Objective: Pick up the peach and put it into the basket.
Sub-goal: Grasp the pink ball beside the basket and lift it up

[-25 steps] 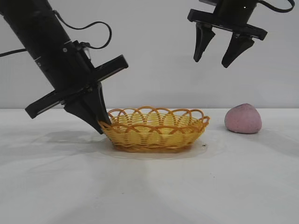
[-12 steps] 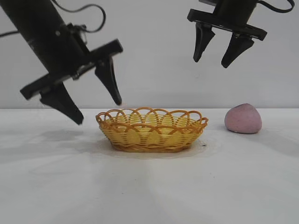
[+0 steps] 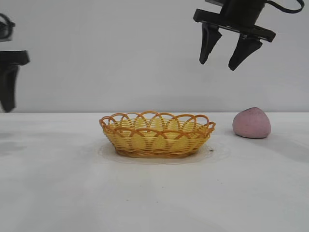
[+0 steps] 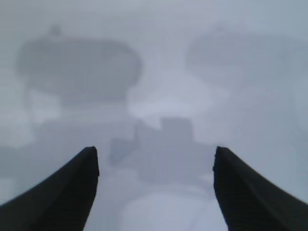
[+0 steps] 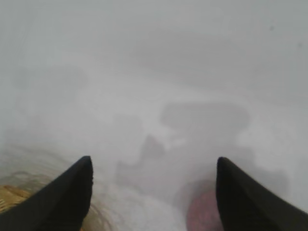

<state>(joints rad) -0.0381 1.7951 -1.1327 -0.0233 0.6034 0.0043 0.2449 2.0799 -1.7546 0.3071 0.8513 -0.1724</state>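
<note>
peach (image 3: 251, 123) sits on the counter (image 3: 154, 193) well right of the basket (image 3: 157, 134); right gripper (image 3: 224, 54) spread wide up high, left gripper (image 4: 154, 166) spread too, at far left edge

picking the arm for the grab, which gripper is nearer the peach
Right. The right gripper hangs open high above the table, slightly toward the basket from the peach. The left gripper is open at the far left edge, beyond the basket.
</note>
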